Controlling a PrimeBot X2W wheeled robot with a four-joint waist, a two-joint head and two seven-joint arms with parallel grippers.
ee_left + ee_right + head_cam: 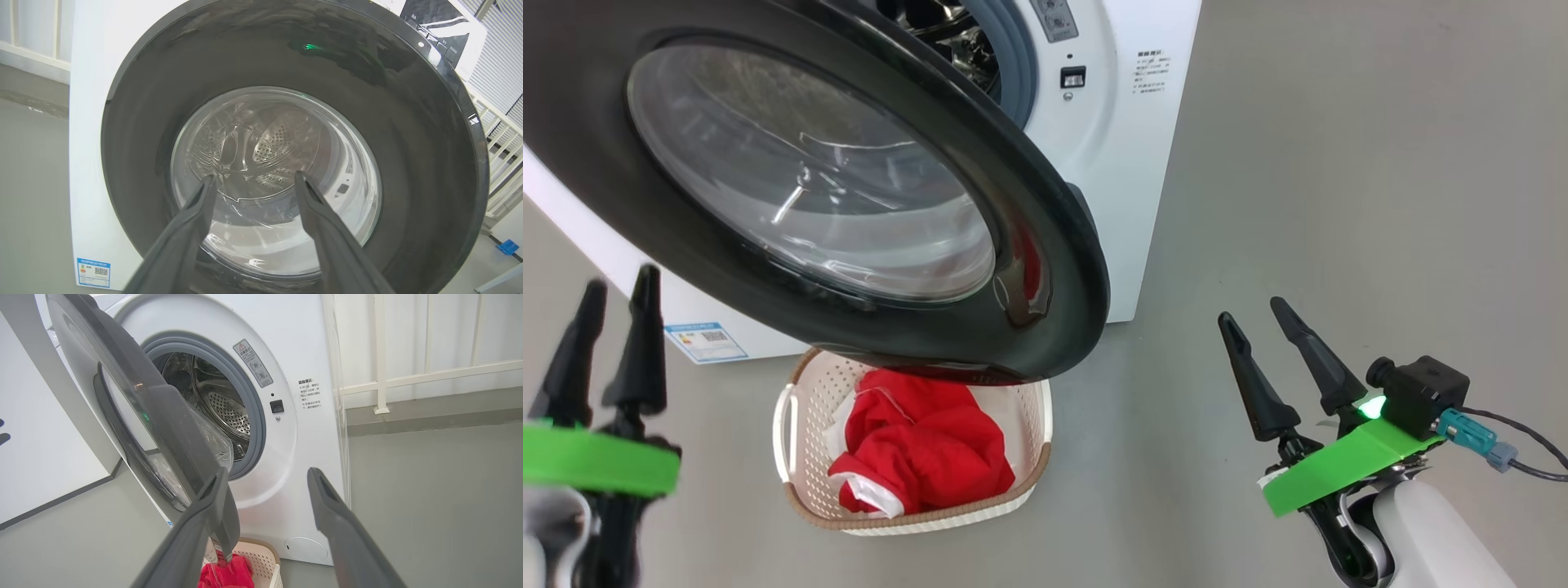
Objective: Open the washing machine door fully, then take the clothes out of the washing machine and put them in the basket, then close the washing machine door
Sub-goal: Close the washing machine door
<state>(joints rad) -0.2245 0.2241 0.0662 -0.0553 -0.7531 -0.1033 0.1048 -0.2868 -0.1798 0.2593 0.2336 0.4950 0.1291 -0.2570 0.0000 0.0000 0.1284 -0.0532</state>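
Both left hand (pixel 622 278) and right hand (pixel 1251 309) are hovering spread and empty before the washing machine (pixel 1127 163), its ajar door (pixel 809 188) overhanging the basket (pixel 807 425) holding clothes (pixel 923 449).

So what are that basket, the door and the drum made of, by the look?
Basket: matt cream plastic, going by its moulded holes; brown woven-look rim. Door: glossy black rim, probably plastic, mirroring the red clothes; clear bulging window, glass or clear plastic. Drum: shiny perforated metal, likely steel.
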